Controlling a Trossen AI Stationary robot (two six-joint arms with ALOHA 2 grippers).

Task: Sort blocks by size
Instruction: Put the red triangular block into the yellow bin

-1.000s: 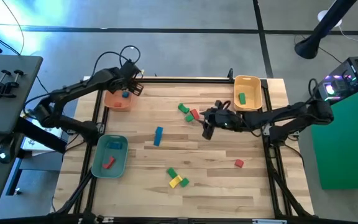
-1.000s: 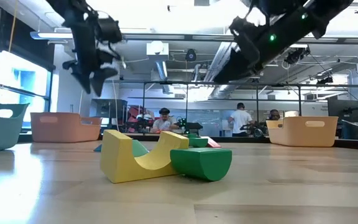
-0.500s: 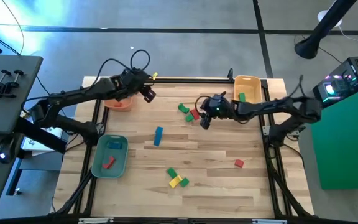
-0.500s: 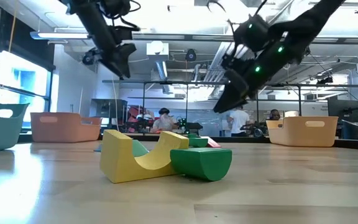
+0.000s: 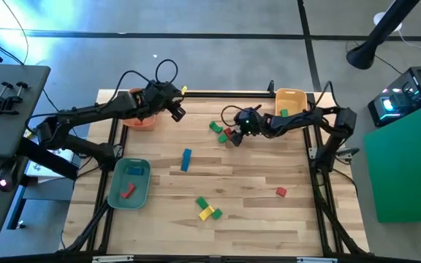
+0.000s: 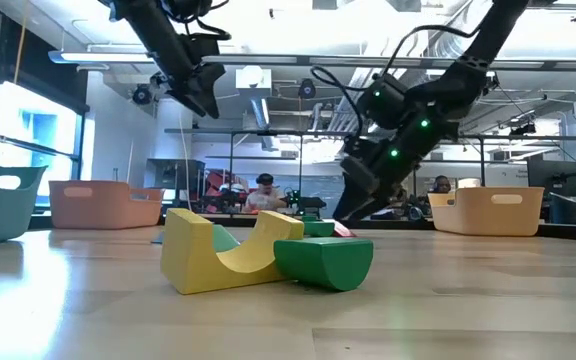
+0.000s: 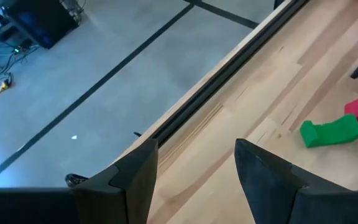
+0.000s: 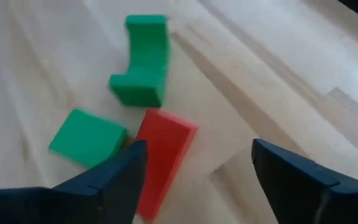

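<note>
The right gripper (image 5: 234, 139) hangs low over the table's far middle with its fingers (image 8: 114, 180) spread apart and nothing between them; the red block (image 8: 160, 158) lies just ahead of the fingertips, a flat green block (image 8: 87, 145) touching it on one side and a notched green block (image 8: 142, 62) just beyond it (all three sit loose on the wood). In the high view this cluster (image 5: 221, 131) is right beside the gripper, on the side away from the yellow tray (image 5: 299, 120), which holds one green block (image 5: 284, 114). The left gripper (image 5: 177, 112) hovers, fingers (image 7: 135, 177) apart and empty, just past the orange tray (image 5: 139, 123). Well away from both grippers lie a blue block (image 5: 186, 159), a small red block (image 5: 281, 191), and a group of one yellow and two green blocks (image 5: 207, 209); the teal tray (image 5: 115, 191) holds a red piece (image 5: 127, 191).
</note>
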